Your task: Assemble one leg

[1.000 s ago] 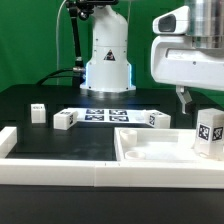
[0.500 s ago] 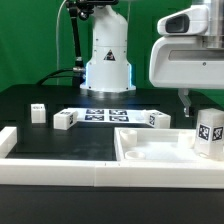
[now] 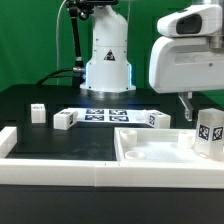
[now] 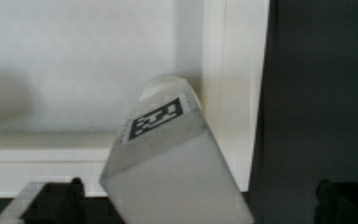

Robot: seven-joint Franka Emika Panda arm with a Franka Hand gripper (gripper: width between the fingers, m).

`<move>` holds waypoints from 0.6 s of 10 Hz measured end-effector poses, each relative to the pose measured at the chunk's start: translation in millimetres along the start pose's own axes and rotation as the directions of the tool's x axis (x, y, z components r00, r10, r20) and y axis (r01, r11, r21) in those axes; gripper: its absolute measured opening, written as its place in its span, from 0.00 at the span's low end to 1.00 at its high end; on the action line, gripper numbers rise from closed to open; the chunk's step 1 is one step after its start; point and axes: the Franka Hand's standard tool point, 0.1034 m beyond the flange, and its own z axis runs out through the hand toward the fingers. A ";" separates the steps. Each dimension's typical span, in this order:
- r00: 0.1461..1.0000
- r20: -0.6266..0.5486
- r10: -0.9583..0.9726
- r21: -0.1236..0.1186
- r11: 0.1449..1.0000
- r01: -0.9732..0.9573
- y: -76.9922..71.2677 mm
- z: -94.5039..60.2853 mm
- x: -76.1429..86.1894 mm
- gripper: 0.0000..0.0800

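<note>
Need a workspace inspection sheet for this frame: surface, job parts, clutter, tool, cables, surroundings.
Surface: black table; white rail along its near edge.
Job's things: leg upright on the white panel, tag towards the exterior camera.
Clutter: first block apart at the exterior view's left; second block and third block at the ends of the marker board.
Grippers: tool open, above the panel near the leg, no contact seen.
Cables: black cables beside the arm base.
Surroundings: green backdrop.
</note>
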 end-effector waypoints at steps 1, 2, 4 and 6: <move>1.000 0.000 -0.028 0.000 1.000 0.028 -0.3 0.0 0.0 0.81; 0.993 -0.007 -0.121 -0.004 0.993 0.121 0.5 0.4 0.8 0.81; 0.985 -0.009 -0.172 -0.006 0.985 0.172 4.8 0.5 1.2 0.65; 0.985 -0.009 -0.170 -0.006 0.985 0.170 4.7 0.5 1.2 0.47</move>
